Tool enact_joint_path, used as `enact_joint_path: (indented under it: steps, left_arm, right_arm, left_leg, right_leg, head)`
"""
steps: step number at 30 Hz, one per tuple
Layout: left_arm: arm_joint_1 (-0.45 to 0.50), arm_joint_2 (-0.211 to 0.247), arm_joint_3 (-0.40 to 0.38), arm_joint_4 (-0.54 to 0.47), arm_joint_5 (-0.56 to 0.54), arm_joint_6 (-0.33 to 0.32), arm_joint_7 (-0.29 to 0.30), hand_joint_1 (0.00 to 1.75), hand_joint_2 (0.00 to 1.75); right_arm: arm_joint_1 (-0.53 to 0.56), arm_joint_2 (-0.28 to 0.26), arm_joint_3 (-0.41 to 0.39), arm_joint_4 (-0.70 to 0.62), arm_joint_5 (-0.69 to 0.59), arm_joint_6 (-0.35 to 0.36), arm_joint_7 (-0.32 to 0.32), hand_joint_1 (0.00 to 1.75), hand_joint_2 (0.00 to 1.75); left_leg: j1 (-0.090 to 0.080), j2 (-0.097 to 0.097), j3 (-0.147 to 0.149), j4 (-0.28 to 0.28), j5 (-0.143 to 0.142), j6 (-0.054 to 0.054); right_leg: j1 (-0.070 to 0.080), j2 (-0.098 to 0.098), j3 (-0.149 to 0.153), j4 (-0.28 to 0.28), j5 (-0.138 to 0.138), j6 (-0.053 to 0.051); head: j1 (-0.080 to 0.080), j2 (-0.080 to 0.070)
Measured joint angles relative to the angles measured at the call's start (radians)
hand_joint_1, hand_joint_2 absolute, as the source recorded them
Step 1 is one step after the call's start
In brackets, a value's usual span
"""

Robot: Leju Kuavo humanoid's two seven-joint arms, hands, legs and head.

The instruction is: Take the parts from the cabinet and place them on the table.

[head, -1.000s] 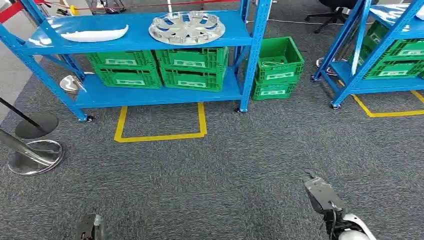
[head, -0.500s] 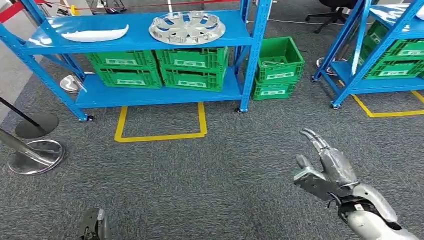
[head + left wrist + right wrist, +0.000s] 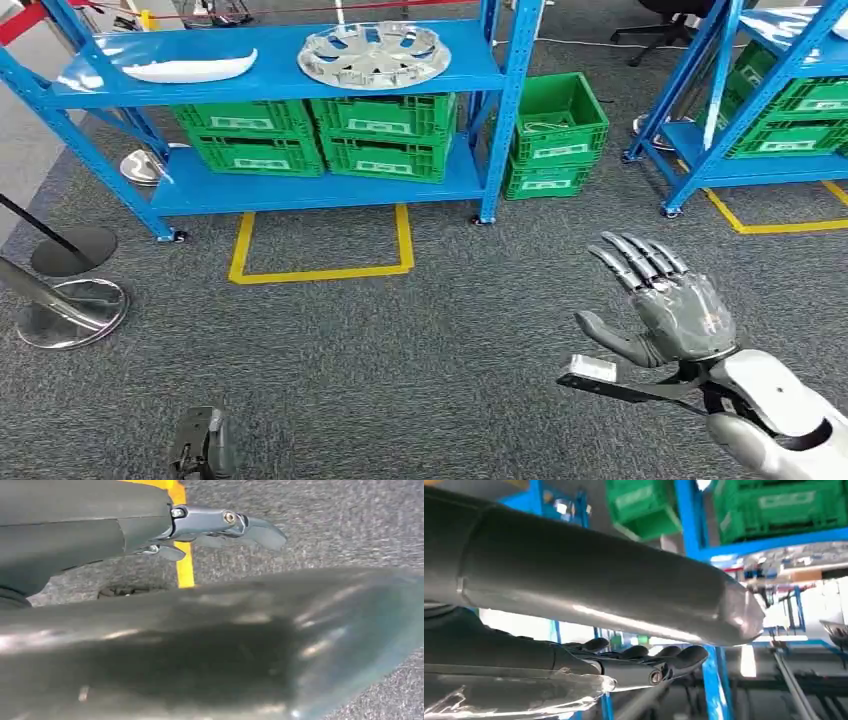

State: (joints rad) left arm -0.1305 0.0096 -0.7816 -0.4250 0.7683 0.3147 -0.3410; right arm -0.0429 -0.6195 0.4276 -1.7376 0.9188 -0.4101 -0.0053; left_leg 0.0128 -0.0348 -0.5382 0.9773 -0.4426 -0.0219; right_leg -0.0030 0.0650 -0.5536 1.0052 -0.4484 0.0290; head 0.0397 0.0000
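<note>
Silver and round, the hubcap (image 3: 374, 54) lies flat on the top shelf of the blue cabinet (image 3: 300, 190), upper centre of the head view, its spoked face up. Left of it on the same shelf lies a white curved trim part (image 3: 190, 69), its long axis running left to right across the frame, both ends tapering. Under them the lower shelf carries stacked green crates (image 3: 320, 135) with pale labels I cannot read; two more green crates (image 3: 556, 135) stand stacked on the grey carpet just right of the cabinet's post. A yellow tape outline (image 3: 320, 250) marks the floor before the cabinet, and two stanchion bases (image 3: 70, 290) sit at the left edge. A second blue rack (image 3: 760, 110) with green crates fills the upper right.

My right hand (image 3: 670, 305) is raised at lower right, palm spread, fingers apart, holding nothing. My left hand (image 3: 200, 445) shows at the bottom edge; I cannot tell how its fingers lie.
</note>
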Motion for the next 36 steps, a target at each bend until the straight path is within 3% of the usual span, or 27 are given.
enact_joint_path:
  steps: [6, 15, 18, 20, 22, 29, 32, 36]
  left_arm:
    - [-0.006, -0.007, 0.0, 0.0, -0.018, 0.009, 0.013, 0.0, 0.0]
    - [-0.008, -0.009, 0.002, 0.0, -0.017, -0.019, 0.03, 0.0, 0.0]
    - [-0.008, -0.009, 0.004, 0.0, -0.018, -0.03, 0.035, 0.0, 0.0]
    - [-0.008, -0.009, 0.007, 0.0, -0.021, -0.039, 0.044, 0.0, 0.0]
    - [-0.007, -0.009, 0.011, 0.0, -0.022, -0.044, 0.048, 0.0, 0.0]
    - [-0.002, -0.009, 0.026, 0.0, -0.021, -0.059, 0.055, 0.0, 0.0]
    - [-0.002, -0.009, 0.031, 0.0, -0.018, -0.071, 0.064, 0.0, 0.0]
    - [0.0, -0.009, 0.035, 0.0, -0.028, -0.059, 0.065, 0.0, 0.0]
  right_arm:
    - [-0.054, -0.01, 0.049, 0.0, 0.188, 0.015, 0.069, 0.0, 0.0]
    - [-0.099, -0.013, 0.095, 0.002, 0.245, 0.046, 0.122, 0.0, 0.0]
    - [-0.12, -0.008, 0.115, 0.004, 0.128, 0.126, 0.139, 0.0, 0.0]
    - [-0.14, 0.006, 0.135, 0.004, -0.058, 0.246, 0.153, 0.0, 0.0]
    - [-0.15, 0.013, 0.148, 0.002, -0.164, 0.315, 0.162, 0.0, 0.0]
    - [-0.179, 0.023, 0.179, 0.002, -0.242, 0.351, 0.157, 0.0, 0.0]
    - [-0.192, 0.028, 0.182, 0.002, -0.334, 0.406, 0.183, 0.0, 0.0]
    - [-0.204, 0.027, 0.183, 0.002, -0.34, 0.433, 0.219, 0.0, 0.0]
  left_leg:
    - [0.0, 0.0, -0.001, 0.0, 0.001, 0.0]
    - [0.0, 0.0, -0.003, 0.0, 0.002, 0.0]
    - [0.0, 0.0, -0.003, 0.0, 0.002, 0.0]
    - [0.0, 0.0, -0.004, 0.0, 0.003, 0.0]
    - [0.0, 0.0, -0.005, 0.0, 0.003, 0.0]
    - [0.0, 0.0, -0.005, 0.0, 0.003, 0.0]
    - [0.0, 0.0, -0.005, 0.0, 0.003, 0.0]
    - [0.0, 0.0, -0.005, 0.0, 0.004, 0.0]
  right_leg:
    - [0.0, 0.0, -0.001, 0.0, 0.001, 0.0]
    - [0.0, 0.0, -0.002, 0.0, 0.001, 0.001]
    - [0.0, 0.0, -0.003, 0.0, 0.001, 0.001]
    - [0.0, 0.0, -0.003, 0.0, 0.002, 0.001]
    - [0.0, -0.001, -0.004, 0.0, 0.002, 0.001]
    - [0.0, -0.001, -0.004, 0.0, 0.002, 0.001]
    - [0.0, -0.001, -0.004, 0.0, 0.002, 0.001]
    - [0.0, -0.001, -0.004, 0.0, 0.003, 0.001]
  head:
    - [0.0, 0.0]
    - [0.0, 0.0]
    - [0.0, 0.0]
    - [0.0, 0.0]
    - [0.0, 0.0]
    - [0.0, 0.0]
    - [0.0, 0.0]
    - [0.0, 0.0]
